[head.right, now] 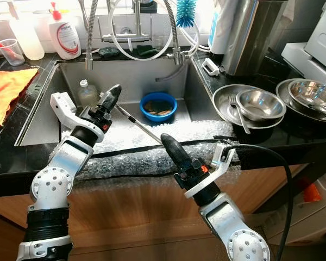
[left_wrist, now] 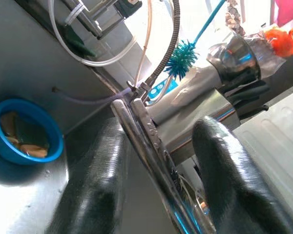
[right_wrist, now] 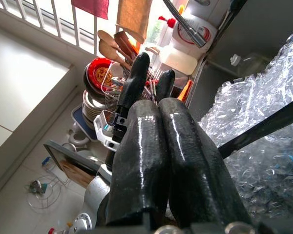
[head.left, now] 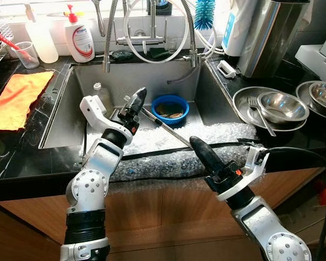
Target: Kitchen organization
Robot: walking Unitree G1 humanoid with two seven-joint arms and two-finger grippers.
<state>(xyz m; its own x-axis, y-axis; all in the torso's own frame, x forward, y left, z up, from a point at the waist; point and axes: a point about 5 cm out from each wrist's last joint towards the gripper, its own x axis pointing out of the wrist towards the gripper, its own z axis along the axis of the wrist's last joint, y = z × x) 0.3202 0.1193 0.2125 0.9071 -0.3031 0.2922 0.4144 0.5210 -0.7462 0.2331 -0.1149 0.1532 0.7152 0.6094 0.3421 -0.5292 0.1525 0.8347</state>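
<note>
Nearest the camera, the right gripper (head.left: 199, 145) hovers over the front edge of the sink (head.left: 70, 114), its two black fingers (right_wrist: 161, 161) pressed together with the end of a long metal utensil handle between them. Just under and beyond it a sheet of bubble wrap (head.left: 206, 136) drapes over the sink's front lip, crossed by a black cable (head.left: 168, 154).

To its left and a little farther in, the left gripper (head.left: 137, 101) reaches into the sink. In the left wrist view its fingers (left_wrist: 224, 170) stand apart around the same long metal utensil handle (left_wrist: 151, 161); one finger lies against the handle, the other is clear of it. The handle (head.left: 165, 126) runs slantwise from this gripper toward the right gripper.

Just beyond the left gripper's tips a blue bowl (head.left: 170, 109) sits on the sink floor, holding some scraps. A small clear bottle (head.left: 100, 93) stands to the gripper's left.

On the worktop right of the right gripper, steel bowls (head.left: 282, 106) and a fork (head.left: 258, 111) rest on a steel plate (head.left: 240, 103). Far left lies an orange cloth (head.left: 16, 98), with a soap dispenser (head.left: 79, 38) behind it.
</note>
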